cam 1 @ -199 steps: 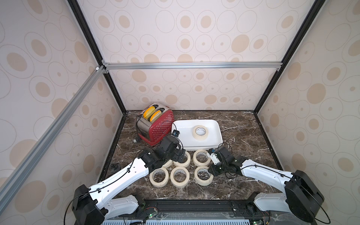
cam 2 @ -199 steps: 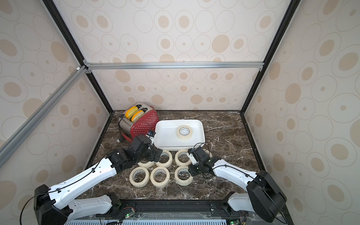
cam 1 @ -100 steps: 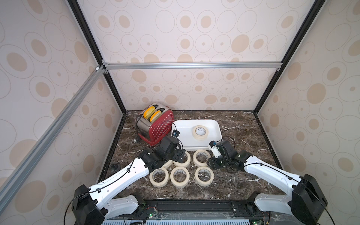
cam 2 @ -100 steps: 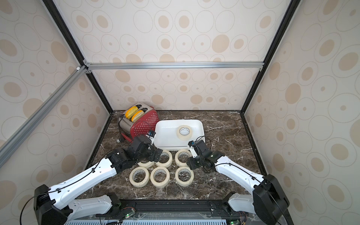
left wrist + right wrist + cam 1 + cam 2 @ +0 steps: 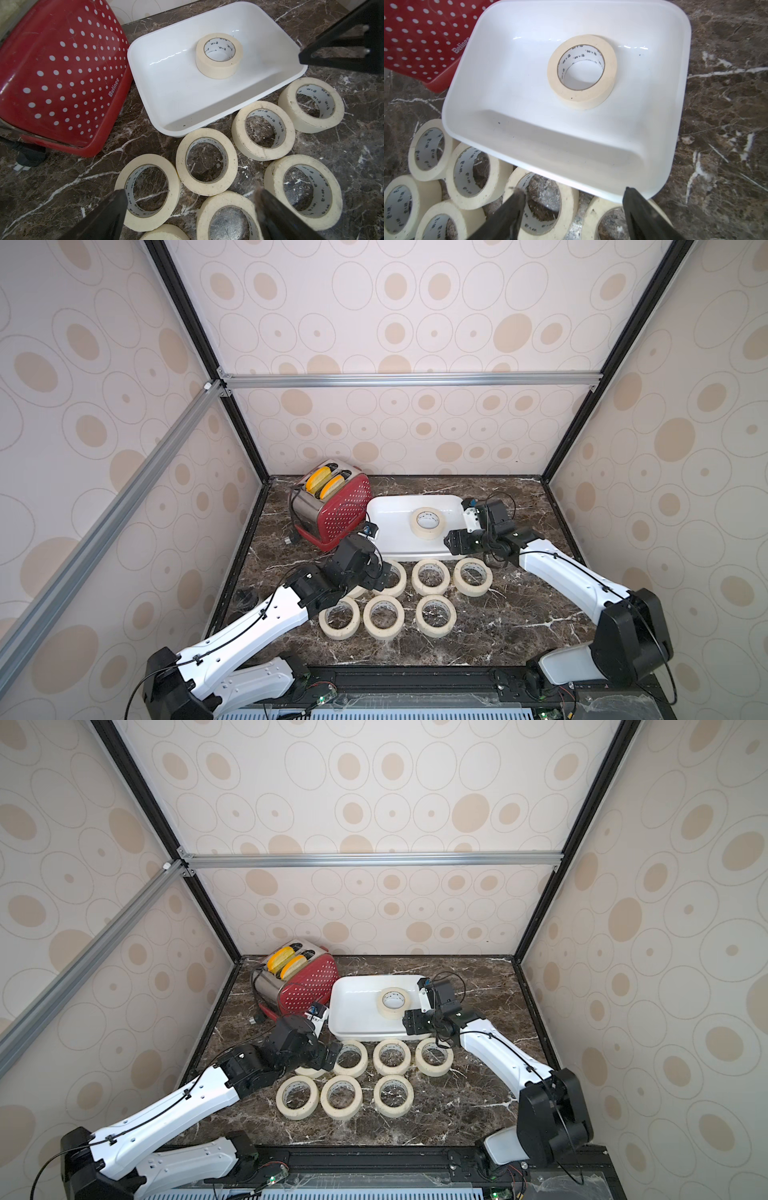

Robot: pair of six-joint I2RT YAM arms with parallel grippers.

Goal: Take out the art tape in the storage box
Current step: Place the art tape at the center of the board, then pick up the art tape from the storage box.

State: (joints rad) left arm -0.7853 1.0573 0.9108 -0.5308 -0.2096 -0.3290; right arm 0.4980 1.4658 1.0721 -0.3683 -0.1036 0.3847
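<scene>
From the near right corner of the storage box (image 5: 529, 145), send the spread, empty right fingers (image 5: 643, 216) farther to the art tape (image 5: 581, 101) lying flat inside, right of centre; straddle one wall, pinch, lift. Left fingers (image 5: 99, 220) wide, empty.

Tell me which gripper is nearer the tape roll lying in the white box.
Right. The right gripper hangs open at the storage box's near edge, beside that roll; the left gripper sits open over the rolls on the table, farther.

Bright even light, soft shadows, glints on storage box (image 5: 529, 31), wide-angle edges
</scene>
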